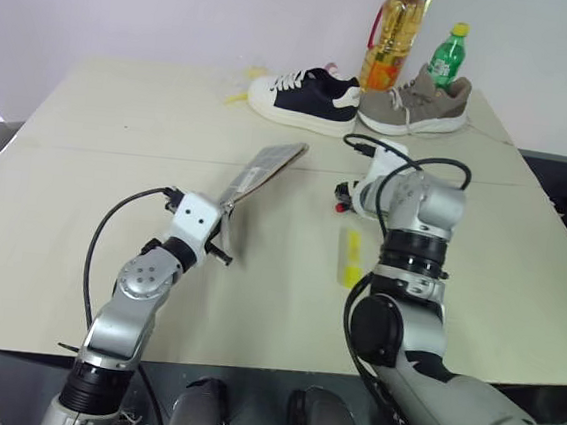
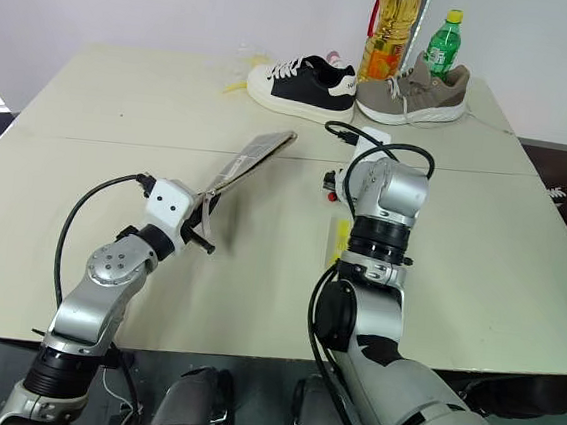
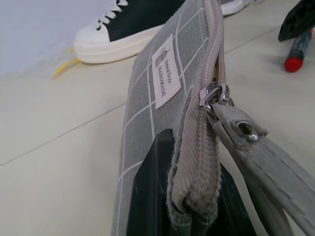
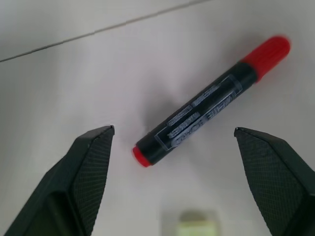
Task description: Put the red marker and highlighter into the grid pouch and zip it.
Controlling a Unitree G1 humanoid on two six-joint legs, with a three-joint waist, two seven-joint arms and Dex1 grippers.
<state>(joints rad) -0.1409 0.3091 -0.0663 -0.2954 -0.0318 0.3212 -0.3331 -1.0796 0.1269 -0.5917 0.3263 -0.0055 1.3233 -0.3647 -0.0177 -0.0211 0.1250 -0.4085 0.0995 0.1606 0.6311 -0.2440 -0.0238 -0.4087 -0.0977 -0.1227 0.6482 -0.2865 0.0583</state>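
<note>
My left gripper (image 1: 224,229) is shut on the near end of the grid pouch (image 1: 265,169). It holds the pouch raised off the table, slanting away. The pouch is grey with white grid lines and a white label (image 3: 166,76). Its zipper pull (image 3: 215,94) sits near my black fingers (image 3: 152,196). The red marker (image 4: 206,113), a black barrel with a red cap, lies on the table just below my right gripper (image 4: 173,130), which is open with a finger on either side of it. The yellow highlighter (image 1: 350,256) lies just nearer than the marker, beside my right wrist.
At the far table edge stand a dark sneaker (image 1: 305,97), a grey sneaker (image 1: 414,107), an oil bottle (image 1: 392,42) and a green bottle (image 1: 445,57). A seam (image 1: 119,150) crosses the table. Black cables loop off both wrists.
</note>
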